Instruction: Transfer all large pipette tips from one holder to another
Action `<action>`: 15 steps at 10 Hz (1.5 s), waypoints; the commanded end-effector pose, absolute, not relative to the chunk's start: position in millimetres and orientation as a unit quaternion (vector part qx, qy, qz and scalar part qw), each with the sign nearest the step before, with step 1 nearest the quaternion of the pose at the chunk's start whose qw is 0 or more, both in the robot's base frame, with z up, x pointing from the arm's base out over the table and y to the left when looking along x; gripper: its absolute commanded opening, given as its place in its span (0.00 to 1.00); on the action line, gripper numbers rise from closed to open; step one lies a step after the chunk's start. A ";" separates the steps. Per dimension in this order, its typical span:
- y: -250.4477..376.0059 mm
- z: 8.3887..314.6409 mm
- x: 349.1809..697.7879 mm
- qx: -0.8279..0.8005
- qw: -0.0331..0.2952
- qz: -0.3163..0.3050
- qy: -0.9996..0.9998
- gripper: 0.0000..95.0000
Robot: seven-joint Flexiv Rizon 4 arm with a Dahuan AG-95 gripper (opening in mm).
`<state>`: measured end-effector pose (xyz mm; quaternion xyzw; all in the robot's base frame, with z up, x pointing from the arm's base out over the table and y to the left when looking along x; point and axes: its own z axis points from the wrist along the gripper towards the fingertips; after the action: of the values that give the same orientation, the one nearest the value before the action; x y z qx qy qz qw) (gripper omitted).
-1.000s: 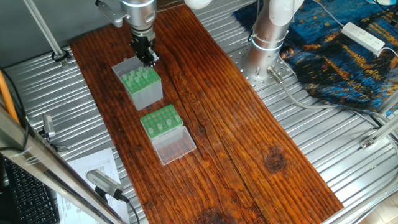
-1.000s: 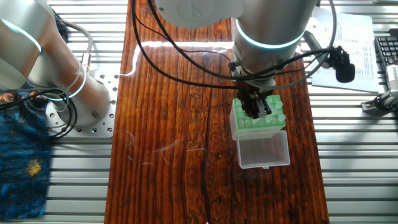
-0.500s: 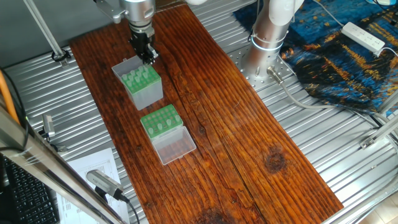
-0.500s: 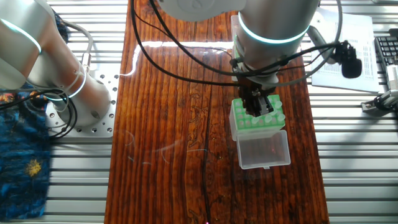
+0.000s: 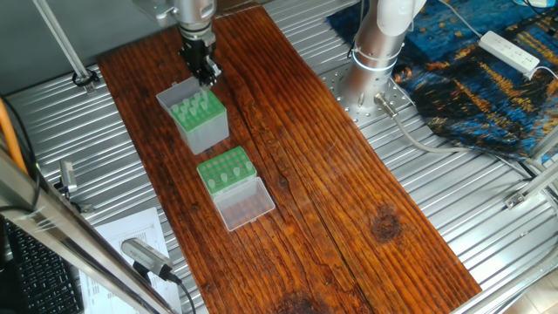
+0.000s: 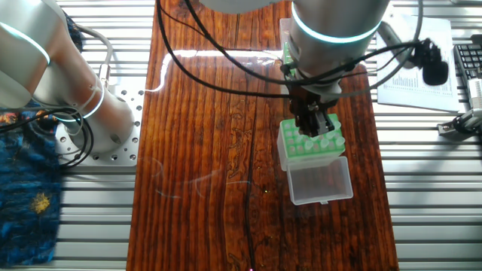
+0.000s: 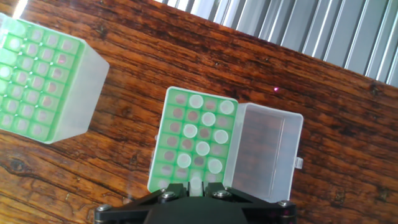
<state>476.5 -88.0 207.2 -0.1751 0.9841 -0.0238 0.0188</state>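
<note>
**Tip in hand, carrying to the low rack**

The gripper (image 5: 203, 71) hangs above the tall grey-sided holder (image 5: 197, 118), fingers pinched on one pipette tip (image 7: 196, 185); the low green rack (image 7: 194, 142) — several tips seated — waits beside; next, line it over an empty hole and lower.

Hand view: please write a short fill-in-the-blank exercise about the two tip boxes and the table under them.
1. The clear lid hinged to the low rack is ____, not closed.
2. In the hand view, the taller box lies to the ____ of the low rack.
3. The top plates of both boxes, with their grids of holes, are ____ in colour.
4. Both boxes stand on a table of dark, grained ____.

Missing words: open; left; green; wood
</note>
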 end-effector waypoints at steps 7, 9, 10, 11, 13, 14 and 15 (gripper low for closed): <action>-83.3 240.7 472.3 -0.194 0.021 -0.023 0.981 0.00; -80.2 255.5 471.6 -0.201 0.020 -0.026 0.979 0.00; -78.8 261.3 472.1 -0.203 0.020 -0.027 0.979 0.00; -77.0 267.6 472.8 -0.207 0.019 -0.031 0.978 0.00; -72.8 281.5 472.9 -0.216 0.017 -0.037 0.975 0.00; -70.9 287.3 472.3 -0.219 0.016 -0.039 0.975 0.00; -67.1 296.4 472.5 -0.224 0.016 -0.039 0.974 0.00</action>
<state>472.3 -67.2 297.9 -0.2245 0.9735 -0.0412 0.0173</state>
